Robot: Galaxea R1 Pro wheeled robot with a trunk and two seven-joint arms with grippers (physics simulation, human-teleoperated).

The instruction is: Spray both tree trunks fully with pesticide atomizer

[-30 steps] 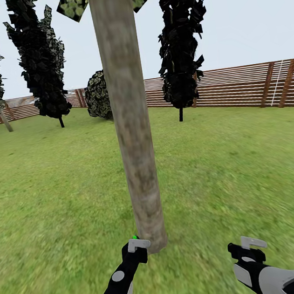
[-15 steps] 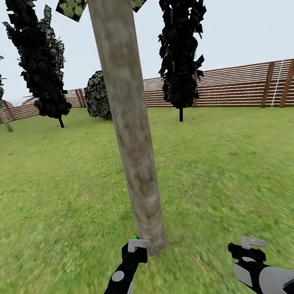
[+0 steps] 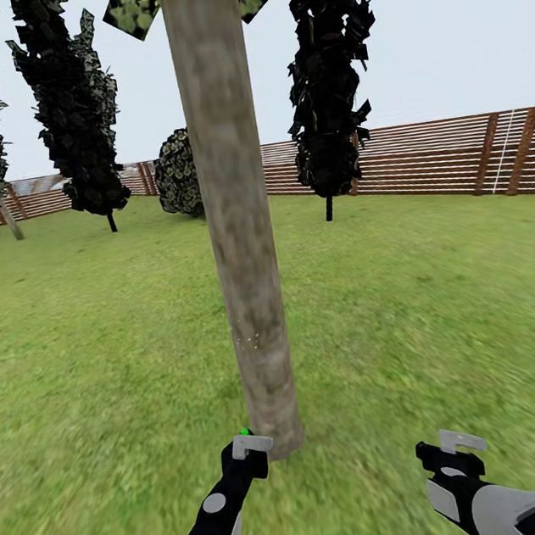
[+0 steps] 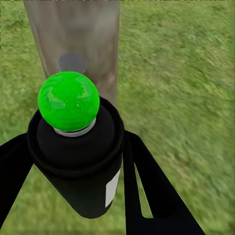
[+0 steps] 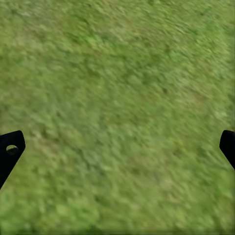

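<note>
A thick grey-brown tree trunk point(image 3: 239, 220) rises just ahead of me, with blocky green leaves point(image 3: 130, 5) at its top. My left gripper point(image 3: 247, 447) is at the trunk's foot, shut on the pesticide atomizer point(image 3: 244, 433). In the left wrist view the atomizer point(image 4: 81, 156) is a black bottle with a round green cap point(image 4: 68, 100), held between both black fingers point(image 4: 144, 183) and pointing at the trunk point(image 4: 78, 39). A few faint pale specks dot the bark at mid height. My right gripper point(image 3: 453, 448) hangs open over the lawn, its fingertips point(image 5: 10, 149) wide apart above bare grass.
Green lawn point(image 3: 444, 301) stretches all round. A brown slatted fence point(image 3: 423, 160) closes the back. Dark narrow conifers point(image 3: 76, 107) stand behind on the left, another conifer point(image 3: 329, 78) behind on the right, and a rounded bush point(image 3: 178, 174) by the fence.
Faint pale specks have appeared on the trunk at mid height. Both arms hold the same places; the view has barely shifted.
</note>
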